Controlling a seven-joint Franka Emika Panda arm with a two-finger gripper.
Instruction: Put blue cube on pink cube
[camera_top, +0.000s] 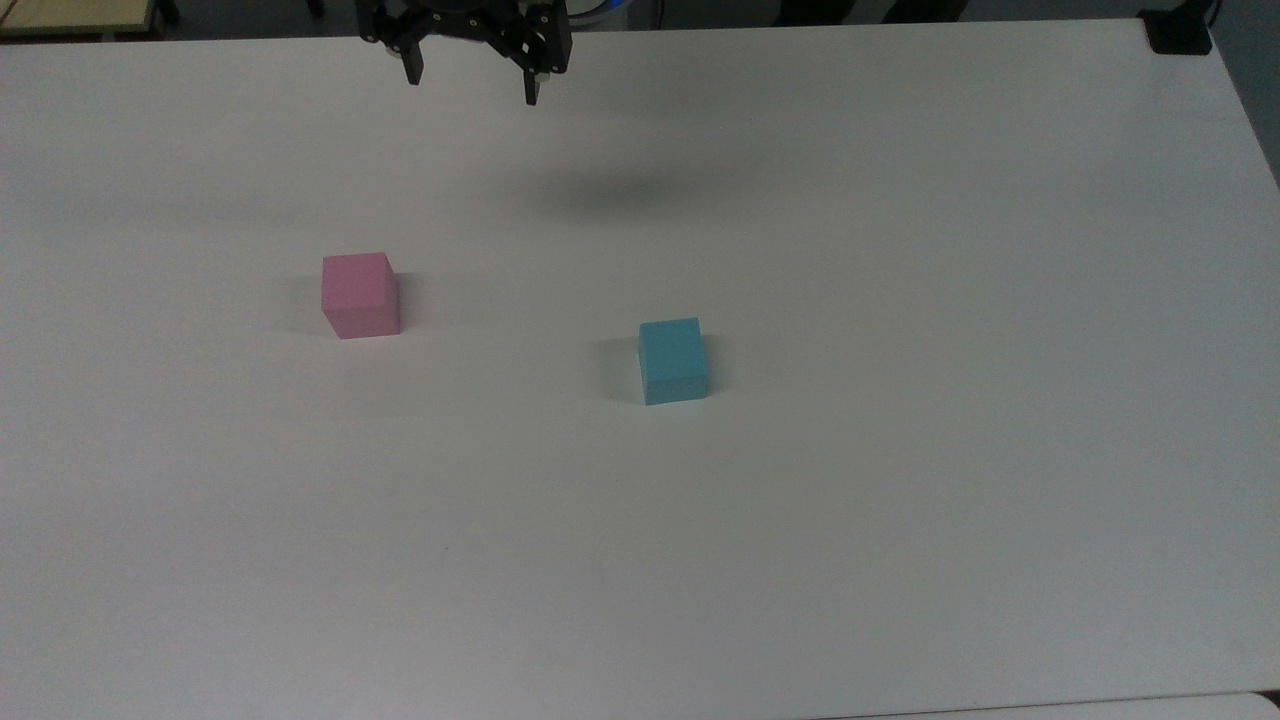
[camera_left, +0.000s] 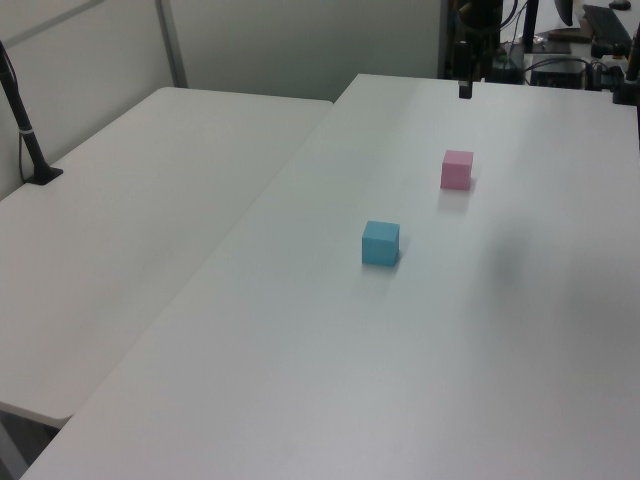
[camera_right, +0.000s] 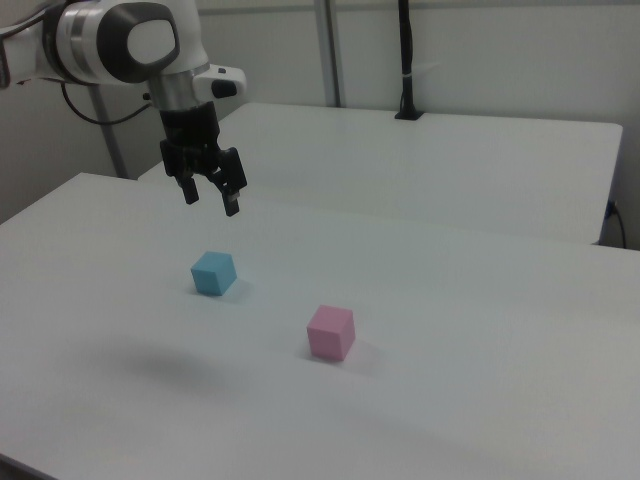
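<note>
Fingers (camera_top: 413, 70) stood apart, empty; your gripper (camera_right: 211, 197) hovered high above the table, away from the small matte light blue cube (camera_right: 213, 273), approach pending; you needed descent before reaching the pale pink matte cube (camera_right: 331, 332).

The white table (camera_top: 900, 500) lies bare across the whole lower half and right side of the top view, open to approach. Near the centre, the blue cube (camera_top: 673, 360) and, well apart toward the top view's left, the pink cube (camera_top: 360, 294) are the obstacles, with a wide gap between them. The gripper (camera_top: 470, 85) hangs spread at the top edge, above the surface.
</note>
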